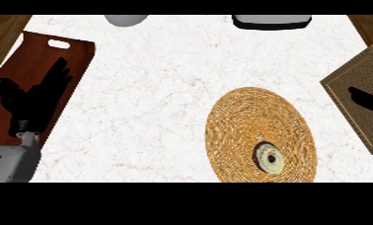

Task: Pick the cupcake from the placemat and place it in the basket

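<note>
The cupcake (270, 159) is sitting on the round woven placemat (247, 120), down in its lower right part with nothing touching it. The basket (348, 78) is lying near the placemat at the right edge of the white counter (160, 95). The left hand (33, 99) is resting at the left edge over the reddish-brown cutting board (69, 58), fingers up, loosely spread and holding nothing. Only a dark sliver of the right hand (362, 96) is poking in over the basket, so spread or curled, can't tell.
</note>
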Robot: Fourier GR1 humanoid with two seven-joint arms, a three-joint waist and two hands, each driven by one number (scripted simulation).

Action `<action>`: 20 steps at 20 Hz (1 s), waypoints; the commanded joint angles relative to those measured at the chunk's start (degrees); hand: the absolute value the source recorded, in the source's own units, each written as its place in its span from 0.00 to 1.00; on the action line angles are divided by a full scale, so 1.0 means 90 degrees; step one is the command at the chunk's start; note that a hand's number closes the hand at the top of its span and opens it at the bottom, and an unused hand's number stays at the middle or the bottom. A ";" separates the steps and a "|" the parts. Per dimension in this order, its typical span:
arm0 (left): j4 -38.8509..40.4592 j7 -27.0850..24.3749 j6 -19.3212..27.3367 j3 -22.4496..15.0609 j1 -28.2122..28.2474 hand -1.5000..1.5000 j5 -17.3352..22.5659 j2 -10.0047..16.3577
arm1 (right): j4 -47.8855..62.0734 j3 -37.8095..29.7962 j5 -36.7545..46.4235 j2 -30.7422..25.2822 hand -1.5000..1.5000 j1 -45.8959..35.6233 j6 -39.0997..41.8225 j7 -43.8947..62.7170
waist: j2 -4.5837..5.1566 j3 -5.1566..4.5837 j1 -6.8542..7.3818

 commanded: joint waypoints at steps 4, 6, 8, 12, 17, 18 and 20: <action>-0.0154 0.0075 0.0169 -0.0147 -0.0072 0.50 -0.0343 -0.0281 | 0.0251 0.0874 0.2918 0.1606 0.00 0.1022 -0.0044 -0.1888 | 0.0011 0.0009 0.0076; 0.0030 0.0240 -0.0195 0.0203 -0.0306 0.50 -0.0092 -0.0049 | 0.0462 0.1514 0.3522 0.1935 0.00 0.0736 -0.0436 -0.1876 | 0.0014 -0.0002 0.0102; 0.0016 -0.0123 -0.0079 -0.0009 0.0018 0.50 -0.0362 -0.0312 | 0.1100 0.1580 0.3721 0.2188 0.00 0.0635 -0.0715 -0.2415 | 0.0017 -0.0003 0.0118; 0.0335 -0.0212 -0.0190 0.0157 -0.0118 0.50 -0.0451 -0.0374 | 0.1851 0.1856 0.4169 0.2590 0.00 0.0752 -0.1047 -0.3191 | 0.0020 -0.0006 0.0084; -0.0197 0.0306 -0.0352 0.0366 -0.0018 0.50 -0.0336 -0.0285 | 0.2721 0.2359 0.5183 0.2779 0.00 0.0333 -0.1221 -0.3030 | 0.0013 -0.0007 0.0122; -0.0338 0.0271 -0.0207 0.0192 0.0151 0.50 -0.0456 -0.0467 | 0.2590 0.2757 0.5574 0.2773 0.00 0.0926 -0.1373 -0.3367 | 0.0007 -0.0006 0.0106; -0.0349 0.0619 -0.0201 0.0330 -0.0223 0.50 -0.0456 -0.0405 | 0.3231 0.2266 0.5168 0.2637 0.00 0.0356 -0.1020 -0.3412 | 0.0013 -0.0006 0.0109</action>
